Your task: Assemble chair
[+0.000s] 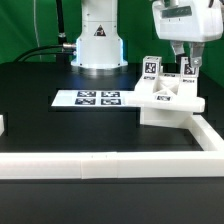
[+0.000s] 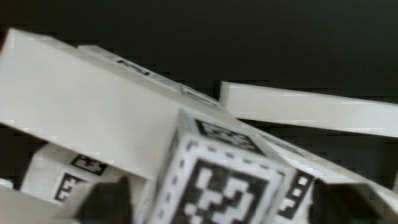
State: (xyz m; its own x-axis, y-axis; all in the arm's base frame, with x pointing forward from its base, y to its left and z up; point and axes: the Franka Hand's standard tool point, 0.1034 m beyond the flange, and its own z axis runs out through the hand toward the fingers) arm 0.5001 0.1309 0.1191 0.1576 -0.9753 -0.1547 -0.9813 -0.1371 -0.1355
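Observation:
The partly built white chair (image 1: 166, 100) stands on the black table at the exterior view's right, tight against the border rail. Two tagged posts rise from it, one on the left (image 1: 151, 68) and one on the right (image 1: 189, 68). My gripper (image 1: 181, 60) hangs straight down onto the right post and is partly open around it. In the wrist view that tagged post (image 2: 222, 185) fills the space at the jaws, with a large white chair panel (image 2: 89, 90) beside it. My fingertips show at the bottom there.
The marker board (image 1: 98, 98) lies flat left of the chair. The low white border rail (image 1: 100, 165) runs along the front and up the right side (image 1: 208, 135). The robot base (image 1: 98, 45) stands at the back. A small white piece (image 1: 2, 124) shows at the left edge.

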